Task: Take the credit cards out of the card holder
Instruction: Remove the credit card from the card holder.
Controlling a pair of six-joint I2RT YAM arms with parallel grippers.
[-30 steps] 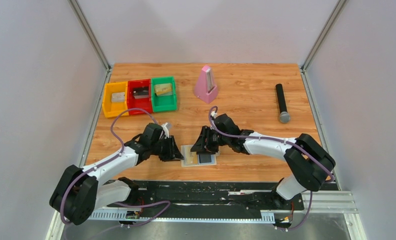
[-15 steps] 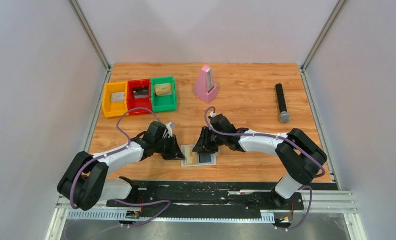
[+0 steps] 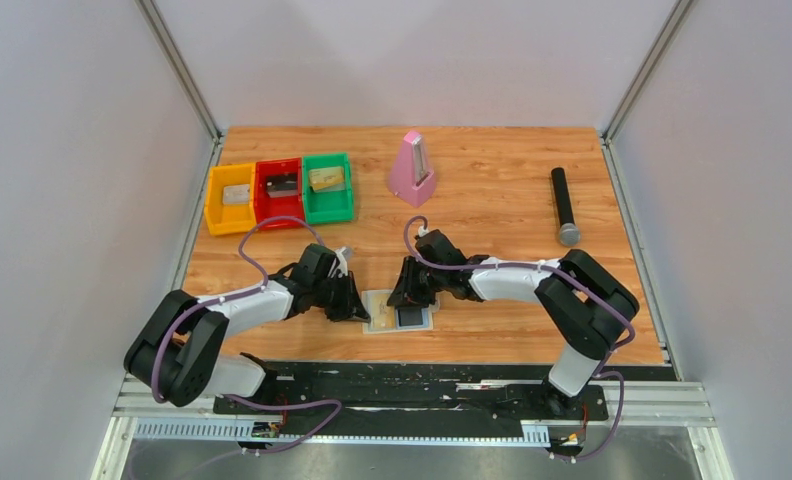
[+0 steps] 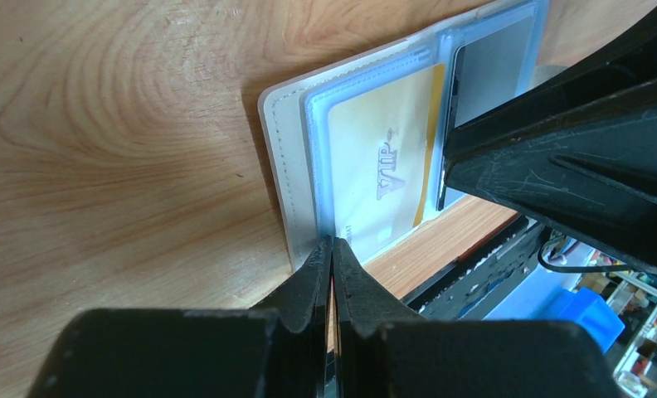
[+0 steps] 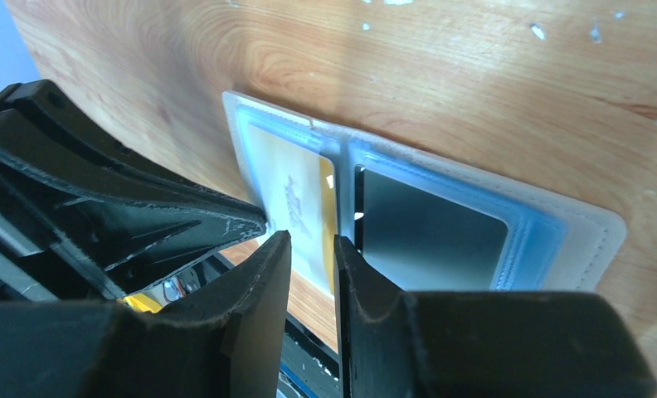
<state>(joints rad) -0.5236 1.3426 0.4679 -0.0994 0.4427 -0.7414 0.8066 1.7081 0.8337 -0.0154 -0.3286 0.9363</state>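
The card holder lies open and flat near the table's front edge, with a cream rim and pale blue panels. The yellow-gold card sits in its left pocket and the dark card in its right pocket. My left gripper is shut, its tips resting on the holder's left rim beside the gold card. My right gripper is narrowly open, its tips over the edge of the gold card next to the dark card. Both grippers meet over the holder in the top view: the left gripper and the right gripper.
Yellow, red and green bins stand at the back left, each holding an item. A pink metronome stands at the back centre. A black microphone lies at the right. The table's front edge is just below the holder.
Both arms have folded lower and closer to the holder. The left gripper has shifted slightly right onto the rim, and the right gripper slightly left. The holder and cards have not moved.
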